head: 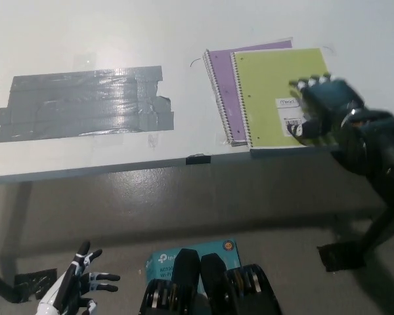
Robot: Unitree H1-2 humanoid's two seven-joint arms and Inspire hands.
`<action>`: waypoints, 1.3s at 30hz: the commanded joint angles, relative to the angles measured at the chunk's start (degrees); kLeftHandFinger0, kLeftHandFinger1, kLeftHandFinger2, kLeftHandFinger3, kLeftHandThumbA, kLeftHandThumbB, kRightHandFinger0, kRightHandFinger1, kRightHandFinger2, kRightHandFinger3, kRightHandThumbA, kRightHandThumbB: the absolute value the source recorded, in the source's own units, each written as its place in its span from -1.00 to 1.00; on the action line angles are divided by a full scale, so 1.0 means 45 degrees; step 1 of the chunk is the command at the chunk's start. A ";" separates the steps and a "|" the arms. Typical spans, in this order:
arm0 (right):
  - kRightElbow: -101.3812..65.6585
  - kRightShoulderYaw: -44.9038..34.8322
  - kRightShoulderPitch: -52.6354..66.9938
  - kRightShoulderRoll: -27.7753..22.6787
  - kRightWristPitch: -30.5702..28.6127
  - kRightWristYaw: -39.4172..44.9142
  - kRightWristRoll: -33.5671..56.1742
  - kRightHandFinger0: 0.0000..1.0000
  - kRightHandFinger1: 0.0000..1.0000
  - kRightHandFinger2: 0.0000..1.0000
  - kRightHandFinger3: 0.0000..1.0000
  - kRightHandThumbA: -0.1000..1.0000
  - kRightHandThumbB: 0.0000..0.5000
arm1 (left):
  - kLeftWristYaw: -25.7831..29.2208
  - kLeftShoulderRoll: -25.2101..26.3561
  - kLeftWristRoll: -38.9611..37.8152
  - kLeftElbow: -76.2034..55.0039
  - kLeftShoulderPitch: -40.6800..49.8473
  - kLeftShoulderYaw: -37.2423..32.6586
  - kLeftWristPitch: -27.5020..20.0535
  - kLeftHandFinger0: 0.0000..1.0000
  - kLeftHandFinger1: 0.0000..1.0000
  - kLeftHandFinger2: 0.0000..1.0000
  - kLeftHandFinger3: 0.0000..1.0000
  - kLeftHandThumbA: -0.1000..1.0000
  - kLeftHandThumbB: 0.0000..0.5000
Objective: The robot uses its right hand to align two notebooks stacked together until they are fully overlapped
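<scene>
Black right hand [324, 108] on two notebooks [269, 95]

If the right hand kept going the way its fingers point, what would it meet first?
Probably the green notebook: the right hand points left across its cover from the right edge, though its height above the cover is unclear.

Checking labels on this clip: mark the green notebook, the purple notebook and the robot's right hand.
green notebook [269, 88], head view, middle of its bare cover.
purple notebook [222, 75], head view, exposed strip left of the green cover.
right hand [325, 108], head view, back of the hand over the green notebook's right edge.
</scene>
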 commanded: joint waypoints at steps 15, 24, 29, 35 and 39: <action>-0.0687 -0.2488 -0.0837 0.1617 0.0154 -0.2358 0.0496 1.00 1.00 1.00 1.00 0.05 -0.62 | -0.0018 0.0063 0.0174 -0.0126 0.0372 0.0298 -0.0478 -0.16 0.05 0.08 1.00 1.00 0.82; 0.0396 -0.3514 0.0530 0.2818 0.2284 -0.3336 0.0371 1.00 1.00 1.00 1.00 0.57 -0.67 | -0.0025 -0.0098 0.0166 0.0156 0.0285 0.0332 -0.0556 -0.17 -0.01 0.03 1.00 1.00 1.00; 0.0963 -0.4080 0.1172 0.3785 0.3328 -0.2772 -0.1581 1.00 1.00 1.00 1.00 1.00 0.09 | 0.0014 -0.0242 0.0259 -0.0141 0.0296 0.0279 -0.0452 -0.19 0.05 0.05 1.00 1.00 0.90; 0.1162 -0.5340 0.1682 0.4659 0.3328 -0.2553 -0.3354 1.00 1.00 1.00 1.00 1.00 0.56 | -0.0054 -0.0279 0.0369 -0.0219 0.0175 0.0153 -0.0374 -0.46 -0.06 0.01 0.96 1.00 1.00; 0.1353 -0.5796 0.1732 0.4961 0.3328 -0.2456 -0.3722 1.00 1.00 1.00 1.00 1.00 0.66 | -0.0121 -0.0252 0.0415 -0.0272 0.0096 0.0048 -0.0324 -0.22 0.02 0.05 0.98 1.00 1.00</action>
